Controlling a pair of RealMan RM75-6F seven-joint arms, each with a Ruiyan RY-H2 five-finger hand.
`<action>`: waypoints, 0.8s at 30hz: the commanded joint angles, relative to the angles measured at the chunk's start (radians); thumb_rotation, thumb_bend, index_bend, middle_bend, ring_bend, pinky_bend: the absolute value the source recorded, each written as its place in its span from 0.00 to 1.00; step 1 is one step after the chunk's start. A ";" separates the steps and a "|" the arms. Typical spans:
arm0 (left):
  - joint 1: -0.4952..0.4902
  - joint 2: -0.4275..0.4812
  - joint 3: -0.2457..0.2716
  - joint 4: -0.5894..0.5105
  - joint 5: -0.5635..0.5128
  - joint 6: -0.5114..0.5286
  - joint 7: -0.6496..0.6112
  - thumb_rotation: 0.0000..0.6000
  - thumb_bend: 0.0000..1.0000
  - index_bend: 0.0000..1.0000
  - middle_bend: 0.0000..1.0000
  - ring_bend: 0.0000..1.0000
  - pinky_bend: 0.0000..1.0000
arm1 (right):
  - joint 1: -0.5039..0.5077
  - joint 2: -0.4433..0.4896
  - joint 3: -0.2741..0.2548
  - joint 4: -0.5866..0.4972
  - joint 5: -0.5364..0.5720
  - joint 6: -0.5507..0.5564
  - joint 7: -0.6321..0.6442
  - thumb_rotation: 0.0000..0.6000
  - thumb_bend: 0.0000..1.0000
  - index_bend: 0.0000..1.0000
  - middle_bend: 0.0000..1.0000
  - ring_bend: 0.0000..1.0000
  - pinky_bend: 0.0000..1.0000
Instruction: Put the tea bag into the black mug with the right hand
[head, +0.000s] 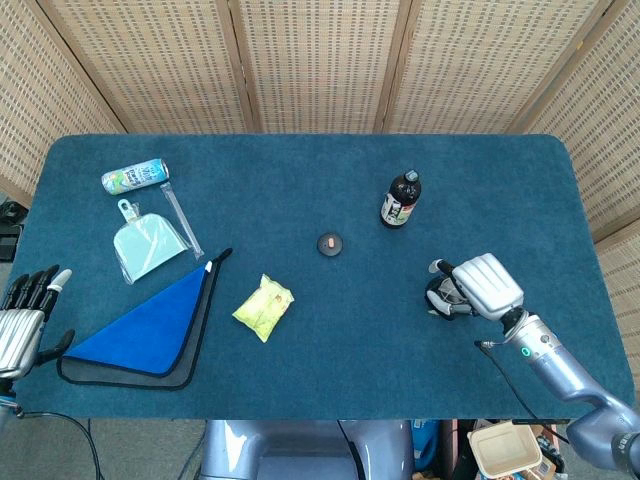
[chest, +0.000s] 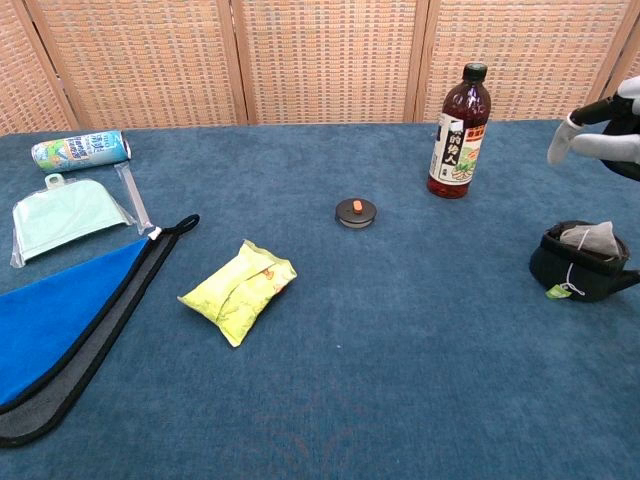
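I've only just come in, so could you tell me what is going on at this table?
The tea bag sits in the black mug, its string and green tag hanging over the mug's side. The right hand hovers above the mug, open and holding nothing. The left hand waits at the table's near left edge.

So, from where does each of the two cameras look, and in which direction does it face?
Head view: high above the near edge, facing down on the whole table; shows left hand, right hand and its arm.
Chest view: low at the near edge, facing across towards the wicker screen; only the right hand shows.
Both share the black mug, soy sauce bottle, yellow packet.
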 joint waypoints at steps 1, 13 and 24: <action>-0.001 0.003 -0.002 -0.002 0.000 0.002 0.002 1.00 0.38 0.00 0.00 0.00 0.00 | 0.012 0.034 0.002 -0.012 0.014 -0.034 0.034 0.01 0.71 0.34 0.84 0.90 0.92; -0.013 0.027 -0.012 -0.033 0.003 0.000 0.022 1.00 0.38 0.00 0.00 0.00 0.00 | 0.052 0.116 -0.022 -0.030 0.015 -0.164 0.168 0.00 1.00 0.34 0.96 0.96 0.96; -0.023 0.043 -0.014 -0.063 0.003 -0.009 0.045 1.00 0.38 0.00 0.00 0.00 0.00 | 0.090 0.120 -0.051 -0.008 -0.016 -0.251 0.246 0.00 1.00 0.34 1.00 0.99 0.98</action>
